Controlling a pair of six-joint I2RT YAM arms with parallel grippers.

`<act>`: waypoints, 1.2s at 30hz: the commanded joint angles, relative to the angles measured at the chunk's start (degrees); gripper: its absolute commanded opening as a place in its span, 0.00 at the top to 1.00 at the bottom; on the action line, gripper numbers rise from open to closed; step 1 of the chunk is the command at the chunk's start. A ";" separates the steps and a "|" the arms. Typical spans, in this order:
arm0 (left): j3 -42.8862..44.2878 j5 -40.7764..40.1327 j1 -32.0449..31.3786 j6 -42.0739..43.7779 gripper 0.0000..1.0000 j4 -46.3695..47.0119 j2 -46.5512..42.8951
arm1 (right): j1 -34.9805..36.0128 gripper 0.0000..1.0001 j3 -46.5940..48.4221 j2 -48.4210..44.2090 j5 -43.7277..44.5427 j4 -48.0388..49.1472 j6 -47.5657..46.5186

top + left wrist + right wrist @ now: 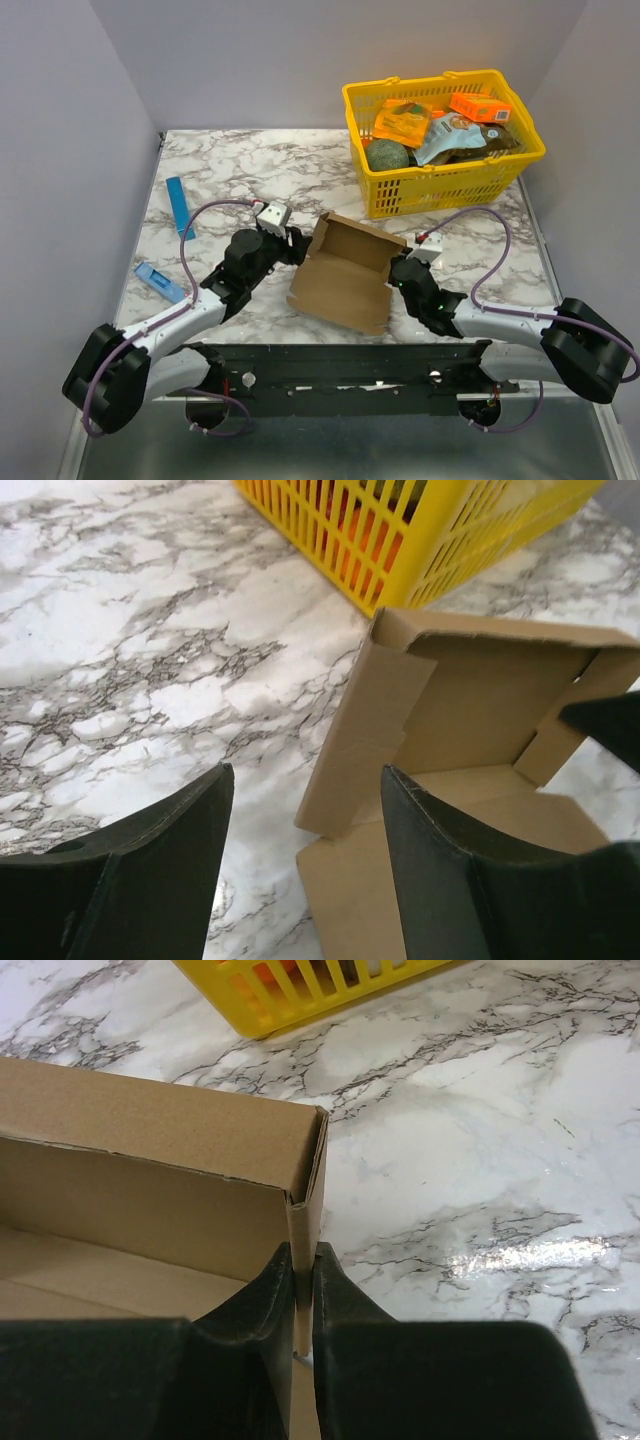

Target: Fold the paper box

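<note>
Surface (250, 170): glossy white marble with grey veins.
Paper box (345, 275): matte brown cardboard, creased, walls raised, top open; mid-surface, near the yellow slotted basket (440, 175).
Left gripper (305, 780): spread wide, the box's left wall ahead of its fingers, unpinched.
Right gripper (303, 1255): clamped on the box's thin right wall.
Right wrist only: shows the pinch itself.

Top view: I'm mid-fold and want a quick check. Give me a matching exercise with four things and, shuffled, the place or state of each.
Things:
1. paper box
2. left gripper
3. right gripper
4. yellow basket

Places or states:
A. shut on a raised wall of the box
B. far right, behind the box
C. jaws apart, at the box's left end
D. partly folded, lying between the two grippers

Pairs: 1-D, 2-C, 3-A, 4-B
</note>
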 commanded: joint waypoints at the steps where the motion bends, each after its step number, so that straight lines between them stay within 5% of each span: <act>1: -1.45 13.52 4.13 4.42 0.34 11.55 5.31 | 0.08 0.99 -2.04 0.53 -2.06 -1.80 -2.54; 19: 1.27 22.49 4.57 5.13 0.71 22.55 19.37 | 0.16 1.00 -2.04 1.14 -4.79 1.54 -5.09; 27: 2.86 17.86 4.13 7.41 0.70 24.22 23.25 | 0.16 0.99 -2.48 1.58 -7.07 4.35 -7.20; 36: 3.91 10.81 3.69 11.28 0.56 24.31 25.26 | 0.16 1.00 -3.36 1.23 -9.89 7.43 -8.96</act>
